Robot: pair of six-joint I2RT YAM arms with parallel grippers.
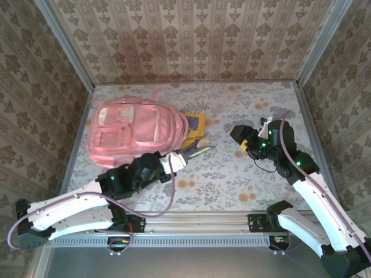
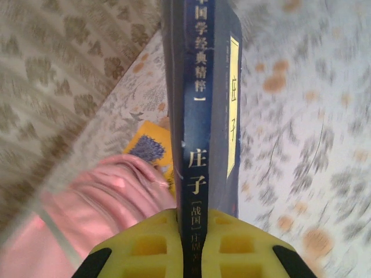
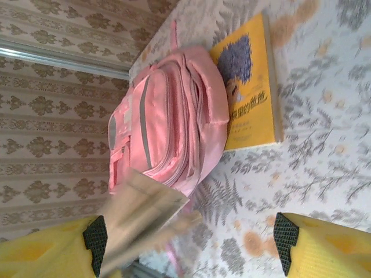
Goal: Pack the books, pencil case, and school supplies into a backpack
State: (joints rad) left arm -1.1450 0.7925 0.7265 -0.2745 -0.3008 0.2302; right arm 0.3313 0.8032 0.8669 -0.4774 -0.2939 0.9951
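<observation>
My left gripper (image 2: 196,231) is shut on the spine end of a thin navy book (image 2: 203,98) with a yellow label, held up on edge. From above, that gripper (image 1: 174,161) and the book (image 1: 194,152) sit just off the lower right corner of the pink backpack (image 1: 139,130). A yellow book (image 1: 194,124) lies flat against the backpack's right side. My right gripper (image 1: 239,142) stands open to the right, with nothing gripped. In its wrist view a blurred pale page edge (image 3: 142,214) shows by the left finger. The pencil case and school supplies are out of view.
The backpack (image 3: 174,121) lies flat near the back left wall, with the yellow book (image 3: 249,98) partly tucked under its edge. Patterned walls close in the table (image 1: 232,185) on three sides. The arms' base rail runs along the near edge.
</observation>
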